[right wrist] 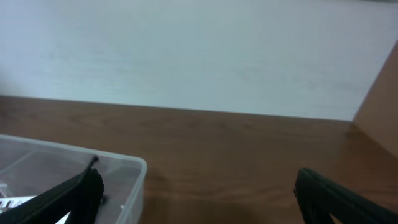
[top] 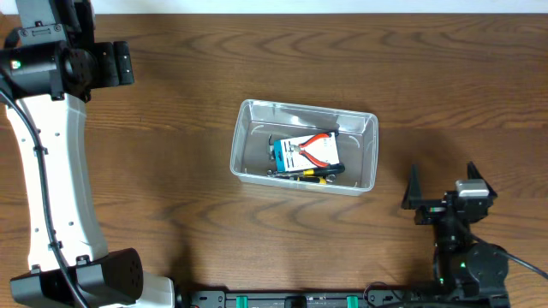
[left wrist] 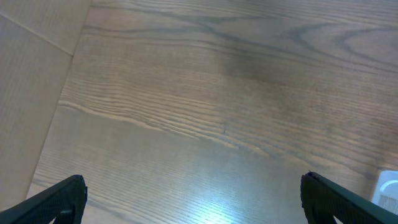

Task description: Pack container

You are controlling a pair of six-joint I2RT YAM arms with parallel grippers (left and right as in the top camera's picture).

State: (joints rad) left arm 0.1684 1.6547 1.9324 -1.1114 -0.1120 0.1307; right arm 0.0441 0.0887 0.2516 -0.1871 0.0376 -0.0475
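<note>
The clear plastic container point(top: 366, 154) stands in the middle of the table. Inside it lie a blue-and-white box point(top: 330, 154), red-handled pliers point(top: 317, 147) on top of the box, and a yellow-and-black tool point(top: 310, 174) at the near wall. A corner of the container shows in the right wrist view point(right wrist: 134, 171). My right gripper point(top: 441, 192) is open and empty, to the right of the container near the front edge; it shows in the right wrist view point(right wrist: 199, 193). My left gripper point(left wrist: 193, 196) is open and empty over bare wood; the overhead view shows it and its arm at the far left.
The left arm's white body point(top: 51, 171) runs down the left side of the table. A pale object's corner point(left wrist: 388, 190) shows at the right edge of the left wrist view. A white wall point(right wrist: 199, 56) stands behind the table.
</note>
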